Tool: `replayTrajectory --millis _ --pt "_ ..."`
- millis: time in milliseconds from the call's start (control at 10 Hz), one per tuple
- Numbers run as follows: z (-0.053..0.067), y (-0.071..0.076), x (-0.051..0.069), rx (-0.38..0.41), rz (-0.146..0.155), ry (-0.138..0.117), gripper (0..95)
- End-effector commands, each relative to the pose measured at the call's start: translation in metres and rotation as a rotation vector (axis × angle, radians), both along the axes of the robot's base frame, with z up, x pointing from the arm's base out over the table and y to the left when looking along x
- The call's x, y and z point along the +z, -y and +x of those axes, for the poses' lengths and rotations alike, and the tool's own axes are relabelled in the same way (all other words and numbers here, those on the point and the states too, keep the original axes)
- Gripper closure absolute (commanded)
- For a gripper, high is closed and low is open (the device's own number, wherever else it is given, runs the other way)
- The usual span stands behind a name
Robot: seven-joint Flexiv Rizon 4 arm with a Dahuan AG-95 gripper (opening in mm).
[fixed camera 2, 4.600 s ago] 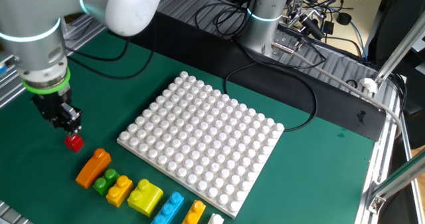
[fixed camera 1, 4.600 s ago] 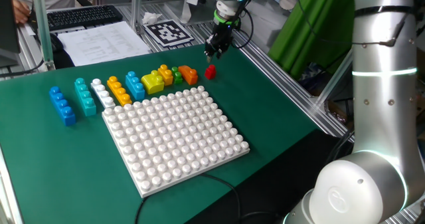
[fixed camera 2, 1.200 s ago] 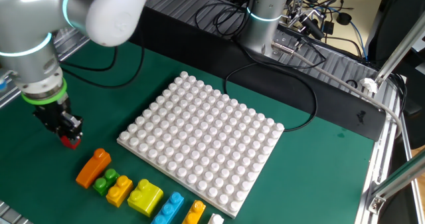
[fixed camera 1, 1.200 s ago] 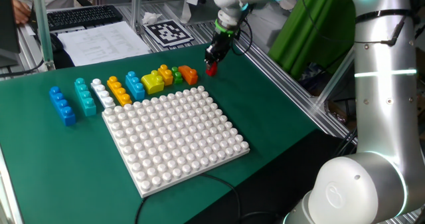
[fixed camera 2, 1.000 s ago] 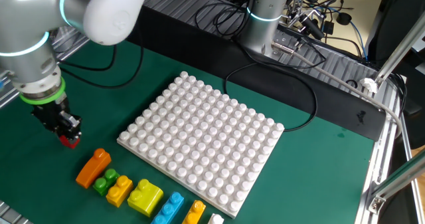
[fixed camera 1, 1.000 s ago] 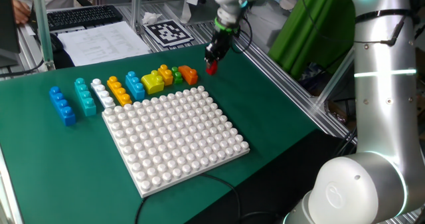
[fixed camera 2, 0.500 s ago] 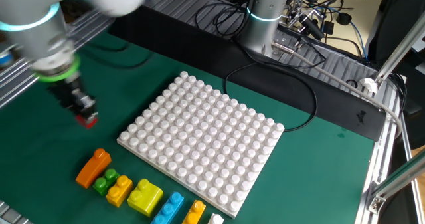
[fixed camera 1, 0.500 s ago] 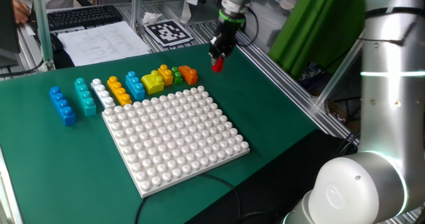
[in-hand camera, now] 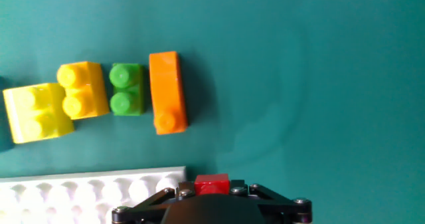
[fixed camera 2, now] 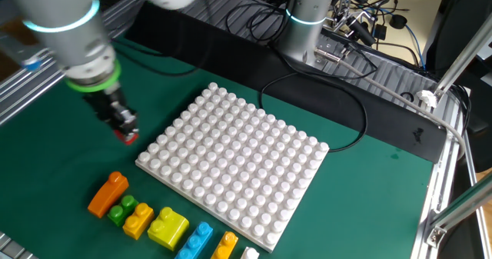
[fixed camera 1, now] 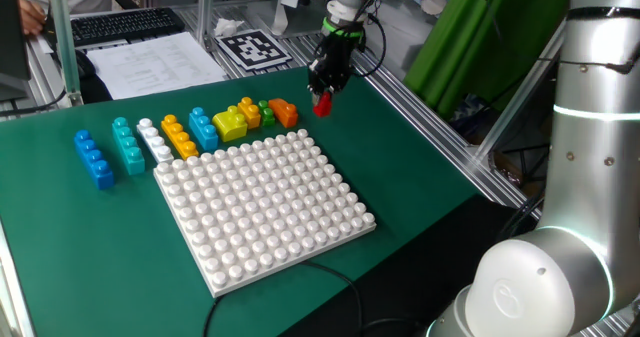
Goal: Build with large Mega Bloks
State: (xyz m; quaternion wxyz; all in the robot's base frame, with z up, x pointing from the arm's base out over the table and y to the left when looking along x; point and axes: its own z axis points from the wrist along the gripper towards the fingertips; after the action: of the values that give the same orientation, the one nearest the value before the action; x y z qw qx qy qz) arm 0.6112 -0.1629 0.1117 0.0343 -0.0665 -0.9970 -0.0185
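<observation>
The jaws pinch the red brick (in-hand camera: 212, 184), held clear of the table (fixed camera 1: 420, 177) near the corner of the white baseplate (fixed camera 2: 234, 163). Judged step: carrying the brick to the baseplate. The next move calls for aligning it over the studs, then pressing down. The other bricks (fixed camera 1: 190, 132) line the baseplate's far edge. Behind the green table lie papers (fixed camera 1: 150, 62) and a keyboard (fixed camera 1: 125, 24).

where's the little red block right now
The red block is held in the end effector, off the mat, just past the orange block at the end of the brick row, near a corner of the white baseplate.
</observation>
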Motion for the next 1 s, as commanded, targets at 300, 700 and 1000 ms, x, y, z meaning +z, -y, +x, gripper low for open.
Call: replayTrajectory --millis 300,700,1000 --pt "-0.038 -0.029 -0.008 -0.060 -0.019 0.025 95.0" --pt "-0.039 -0.030 -0.032 -0.056 -0.022 0.068 95.0" --pt "-0.040 -0.029 -0.041 -0.048 -0.020 0.068 95.0"
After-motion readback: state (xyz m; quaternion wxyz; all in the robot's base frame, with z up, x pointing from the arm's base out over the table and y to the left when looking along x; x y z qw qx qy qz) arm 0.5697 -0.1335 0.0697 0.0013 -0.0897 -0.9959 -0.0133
